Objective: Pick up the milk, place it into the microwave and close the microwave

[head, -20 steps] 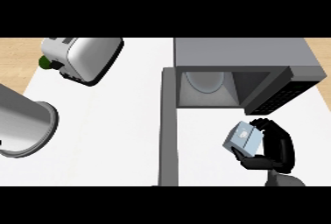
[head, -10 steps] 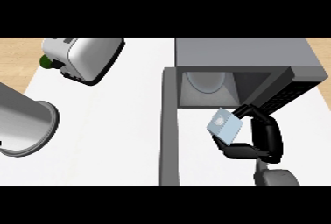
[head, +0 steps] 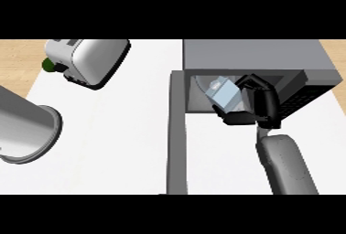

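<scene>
Milk (head: 224, 93) | clasped in right hand (head: 260, 106) | at microwave (head: 270, 57) opening

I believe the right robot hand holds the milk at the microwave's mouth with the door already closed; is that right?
Not quite: the head view shows the door open. The right robot hand does hold the milk at the mouth of the microwave.

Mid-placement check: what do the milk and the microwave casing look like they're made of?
The milk looks like a paperboard carton: flat pale-blue and white faces meeting at sharp edges, matte; the right hand curled round it hides part. The microwave looks like painted metal: an even grey, matte shell without reflections, though plastic cannot be ruled out.
</scene>
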Robot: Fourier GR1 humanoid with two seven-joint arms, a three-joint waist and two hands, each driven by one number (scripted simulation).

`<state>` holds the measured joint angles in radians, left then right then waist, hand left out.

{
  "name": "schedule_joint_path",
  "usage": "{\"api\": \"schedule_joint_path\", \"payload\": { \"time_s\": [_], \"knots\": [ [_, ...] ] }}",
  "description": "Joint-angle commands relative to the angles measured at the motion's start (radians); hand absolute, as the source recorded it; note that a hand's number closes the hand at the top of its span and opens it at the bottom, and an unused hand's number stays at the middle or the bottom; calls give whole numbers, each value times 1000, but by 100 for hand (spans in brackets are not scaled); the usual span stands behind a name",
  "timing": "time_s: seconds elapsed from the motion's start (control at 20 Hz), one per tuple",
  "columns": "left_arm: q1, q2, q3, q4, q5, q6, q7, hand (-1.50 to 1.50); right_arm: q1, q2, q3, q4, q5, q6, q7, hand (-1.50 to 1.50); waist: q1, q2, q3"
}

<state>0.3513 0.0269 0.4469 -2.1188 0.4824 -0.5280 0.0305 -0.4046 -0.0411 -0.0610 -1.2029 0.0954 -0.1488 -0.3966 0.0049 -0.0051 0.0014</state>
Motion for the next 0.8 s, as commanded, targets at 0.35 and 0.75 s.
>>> {"api": "schedule_joint_path", "payload": {
  "time_s": [0.35,0.75],
  "knots": [
    [-42,33,5,33,17,-11,19,-150,-270,-31,-50,321,32,-35,-22,150,36,15,-1],
    [-80,69,-2,62,58,-45,21,-150,-316,-58,-86,372,66,-137,-92,150,88,29,-2]
  ]
}}
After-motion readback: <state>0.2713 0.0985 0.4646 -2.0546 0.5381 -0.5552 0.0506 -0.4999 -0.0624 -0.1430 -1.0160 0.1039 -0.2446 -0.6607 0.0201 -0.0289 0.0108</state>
